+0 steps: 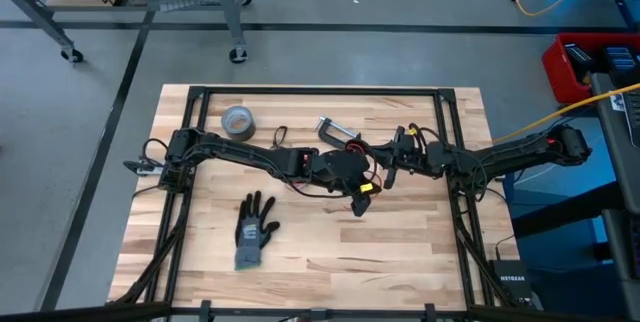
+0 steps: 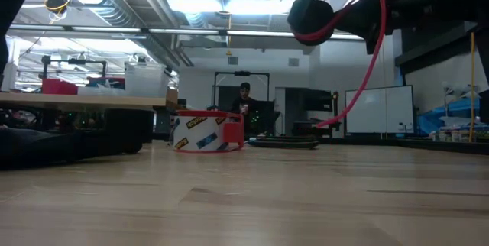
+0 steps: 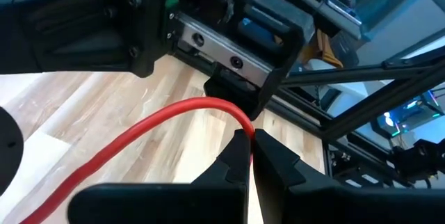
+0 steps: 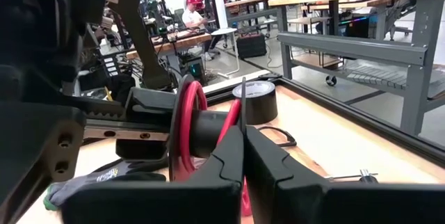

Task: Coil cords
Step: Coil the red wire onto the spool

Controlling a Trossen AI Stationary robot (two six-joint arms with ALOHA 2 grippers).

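Two pincers, left pincer (image 3: 250, 156) and right pincer (image 4: 243, 156), clamp one red cord (image 3: 149, 130) and one black spool respectively mid-table.

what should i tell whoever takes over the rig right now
Left gripper: shut on the red cord, mid-table.
Right gripper: shut on the rim of a black spool, facing the left one; several red turns sit wound around the spool.
Black cord: looped on the table near the duct-tape roll, untouched.
Glove: lies near the front.
Done: red cord partly coiled.
Left: finish the red coil and set it down, then coil the black cord.
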